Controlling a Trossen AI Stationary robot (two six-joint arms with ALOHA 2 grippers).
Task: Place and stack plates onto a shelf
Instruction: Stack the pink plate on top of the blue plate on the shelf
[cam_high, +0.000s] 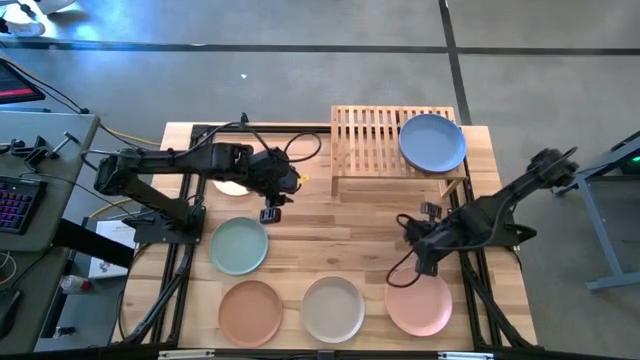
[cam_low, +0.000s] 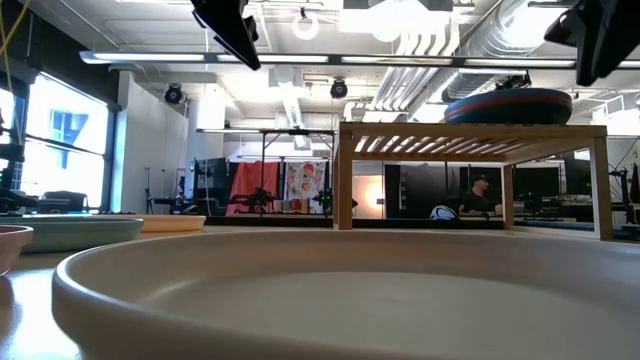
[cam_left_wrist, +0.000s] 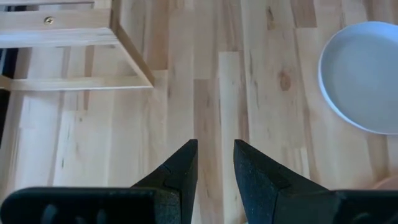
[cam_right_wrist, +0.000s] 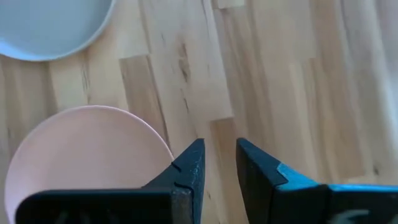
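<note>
The slatted wooden shelf stands at the table's far edge. A stack of plates rests on its right half, blue plate on top; the low view shows red-orange and dark teal rims beneath it. The cream plate lies partly hidden under the left arm. Pale green, terracotta, beige and pink plates lie flat on the table. My left gripper hovers over bare wood near the shelf's left leg, open. My right gripper hovers by the pink plate's far rim, partly open.
The shelf's left half carries nothing. Bare planks lie between the shelf and the near row of plates. A side desk with a keyboard stands left of the table. A person sits in the room beyond.
</note>
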